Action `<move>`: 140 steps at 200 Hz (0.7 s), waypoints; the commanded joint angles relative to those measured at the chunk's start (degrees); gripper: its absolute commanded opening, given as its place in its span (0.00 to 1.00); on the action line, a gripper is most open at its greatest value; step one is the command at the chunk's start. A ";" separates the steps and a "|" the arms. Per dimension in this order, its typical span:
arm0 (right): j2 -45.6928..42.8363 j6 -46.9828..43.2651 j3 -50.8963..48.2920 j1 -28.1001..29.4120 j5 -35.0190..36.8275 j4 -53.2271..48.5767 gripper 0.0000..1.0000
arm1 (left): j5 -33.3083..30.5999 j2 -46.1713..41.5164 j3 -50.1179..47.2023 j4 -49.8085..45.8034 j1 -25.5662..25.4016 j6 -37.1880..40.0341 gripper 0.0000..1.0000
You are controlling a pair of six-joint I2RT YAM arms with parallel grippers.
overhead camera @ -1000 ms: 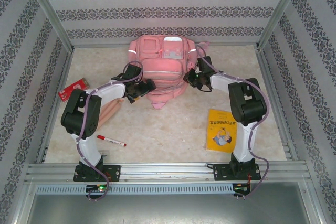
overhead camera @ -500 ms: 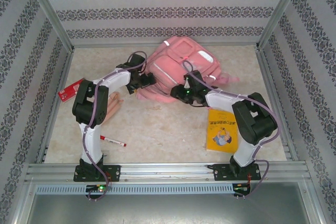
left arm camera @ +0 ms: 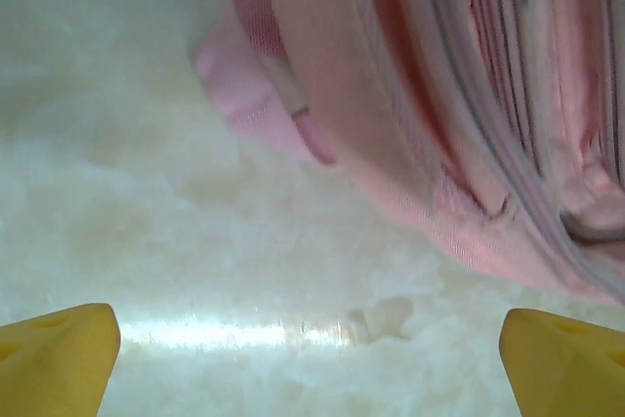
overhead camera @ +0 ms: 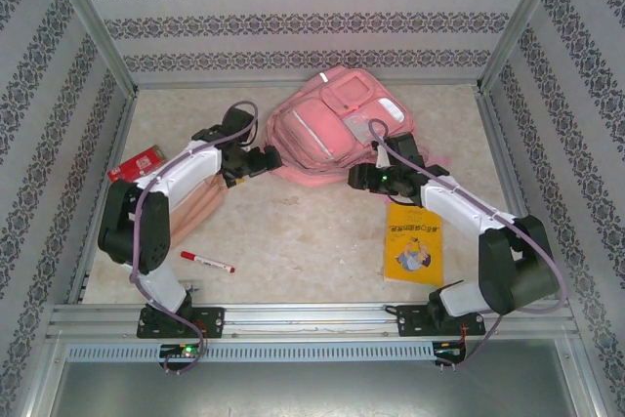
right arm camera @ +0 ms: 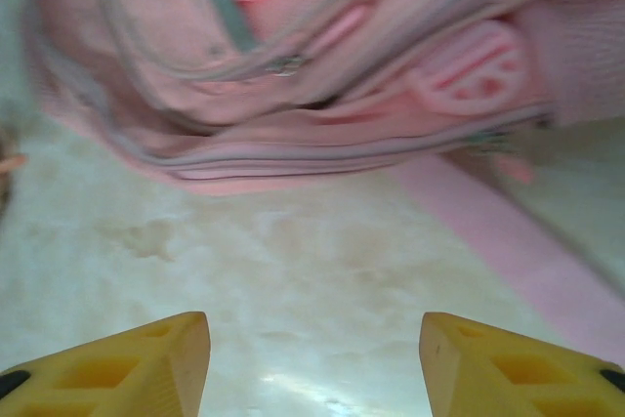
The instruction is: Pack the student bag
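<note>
My left hand (overhead camera: 256, 158) is spread wide with nothing between its yellow tips. Through its wrist camera I see bare marbled worktop (overhead camera: 293, 231) under the gap. The student bag (overhead camera: 337, 129) is just ahead, its pink side seams and a strap end resting on the surface, apart from the fingers. My right hand (overhead camera: 363, 178) is spread too, holding nothing, its tips over bare worktop. Its camera faces the bag's near edge, with zip lines and a round pink badge, and a pink strap runs off to the right across the surface. From above, the bag lies toward the back of the worktop, turned at an angle with its clear window pocket facing up and one hand close to each near corner. A yellow book (overhead camera: 412, 241) lies beside the right arm. A red pen (overhead camera: 206, 261) lies by the left arm, and a red packet (overhead camera: 135, 164) sits further left near the edge. A pale peach item (overhead camera: 200, 207) lies partly under the left arm; I cannot tell what it is.
</note>
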 commanded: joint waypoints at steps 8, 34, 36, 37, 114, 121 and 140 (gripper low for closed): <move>2.99 -10.09 0.03 -2.47 3.28 -2.83 0.55 | 2.63 1.00 -3.21 6.23 -0.54 -4.13 1.00; 8.03 -13.34 3.06 -3.55 4.13 -1.40 0.52 | 2.86 3.17 -3.19 9.51 0.04 -4.78 0.92; 8.39 -13.21 3.40 -3.69 4.29 -1.36 0.52 | 3.16 3.48 -3.06 9.69 0.14 -4.87 0.91; 8.66 -13.11 3.61 -3.76 4.22 -1.37 0.52 | 3.27 3.66 -3.00 9.74 0.16 -4.84 0.91; 19.46 -11.82 11.84 -5.50 -0.46 0.20 0.43 | 7.60 11.84 0.57 11.07 0.57 -4.67 0.83; 20.09 -11.98 12.28 -5.35 -0.95 0.73 0.40 | 7.13 12.17 1.39 10.02 0.57 -3.71 0.83; 21.38 -12.52 13.11 -5.03 -1.42 1.17 0.31 | 7.06 12.64 2.74 8.27 0.53 -2.20 0.83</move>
